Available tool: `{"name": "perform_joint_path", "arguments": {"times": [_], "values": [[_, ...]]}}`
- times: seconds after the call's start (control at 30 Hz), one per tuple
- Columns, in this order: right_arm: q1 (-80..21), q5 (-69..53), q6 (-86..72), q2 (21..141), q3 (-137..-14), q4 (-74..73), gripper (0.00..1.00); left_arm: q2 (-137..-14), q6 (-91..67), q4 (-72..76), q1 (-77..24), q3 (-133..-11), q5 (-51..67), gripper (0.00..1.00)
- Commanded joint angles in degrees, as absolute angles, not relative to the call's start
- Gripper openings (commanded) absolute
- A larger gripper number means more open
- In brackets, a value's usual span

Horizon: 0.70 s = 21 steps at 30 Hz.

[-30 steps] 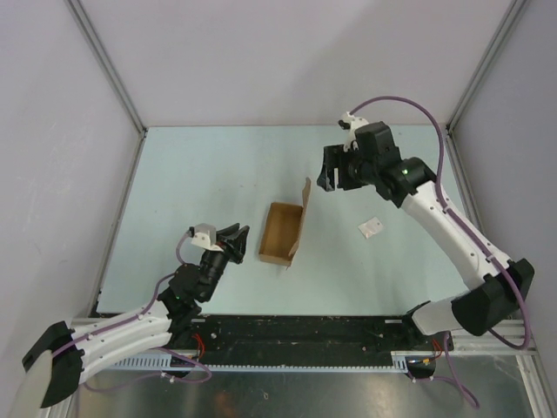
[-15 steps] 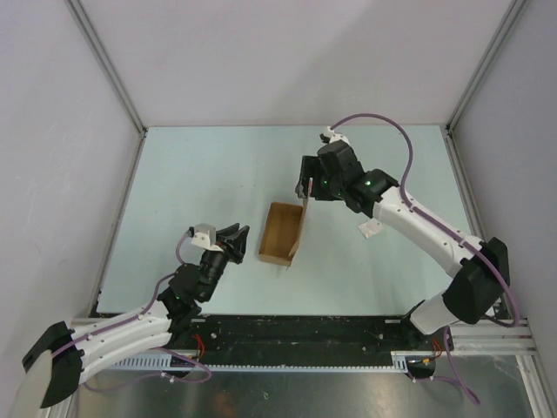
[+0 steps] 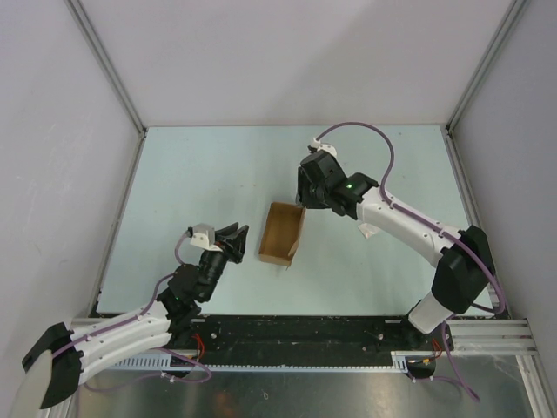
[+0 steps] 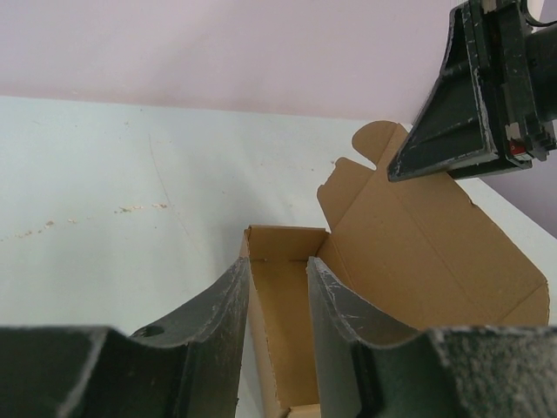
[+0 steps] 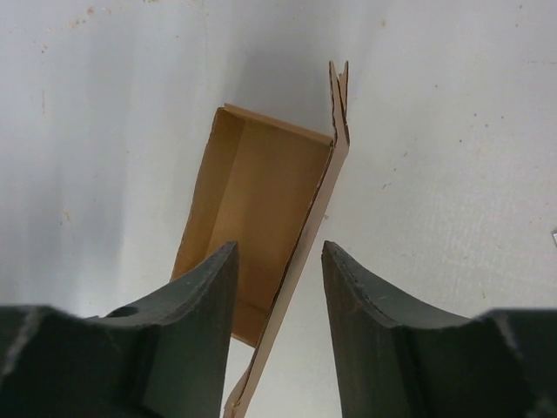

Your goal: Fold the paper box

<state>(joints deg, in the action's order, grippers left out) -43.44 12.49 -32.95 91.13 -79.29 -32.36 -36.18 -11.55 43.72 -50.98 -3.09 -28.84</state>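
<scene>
As the right gripper [image 5: 278, 252] hangs over the far end of the paper box [image 3: 280, 235] with its jaws astride the raised lid flap [image 4: 426, 252], the step in hand reads as closing the lid. Next move, by my read: pinch or push the flap, swing it across the open tray toward the box's left wall, then seat the tab. The flap needs to bend on its crease, not buckle mid-panel.

Right jaws: partway open. The flap runs edge-on between the fingers with daylight on both sides in the wrist view, so nothing is clamped. Can't tell whether a pad grazes the card.

Left gripper [image 3: 235, 237]: just off the box's near-left corner, jaws partly open, holding nothing, no visible contact. Its wrist view looks along the tray, so it seems placed to brace that wall if the box slides.

Box: base erected, side walls up, top open, flap upright on its right side, sitting on the table [image 3: 191, 174]. Small white scrap [image 3: 370, 228] lies well right of the box.
</scene>
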Motion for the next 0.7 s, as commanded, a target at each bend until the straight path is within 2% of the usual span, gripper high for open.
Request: {"name": "perform_joint_path", "arguments": {"times": [0.0,0.13,0.4,0.43,0.47,0.67], "values": [[-43.95,13.80,-32.44,91.76,-79.54,-32.96,0.44,-36.47,-11.60,44.82,-51.15,1.14,-29.53,0.39],[-43.60,11.96,-30.68,91.32,-80.06,-33.31,0.27,-36.56,-11.60,44.82,-51.15,1.14,-29.53,0.39],[-42.54,10.37,-25.59,93.51,-86.82,-39.19,0.09,-36.39,-11.69,44.82,-51.15,1.23,-29.53,0.39],[-42.54,9.94,-24.53,94.12,-88.14,-40.24,0.03,-36.47,-11.69,44.74,-51.15,1.23,-29.44,0.39],[-42.54,9.93,-23.48,94.91,-91.55,-42.69,0.00,-36.47,-11.69,44.74,-51.15,1.23,-29.44,0.39],[-42.19,6.51,-8.63,101.16,-103.17,-51.31,0.00,-36.30,-11.69,44.74,-51.15,1.32,-29.36,0.39]]}}
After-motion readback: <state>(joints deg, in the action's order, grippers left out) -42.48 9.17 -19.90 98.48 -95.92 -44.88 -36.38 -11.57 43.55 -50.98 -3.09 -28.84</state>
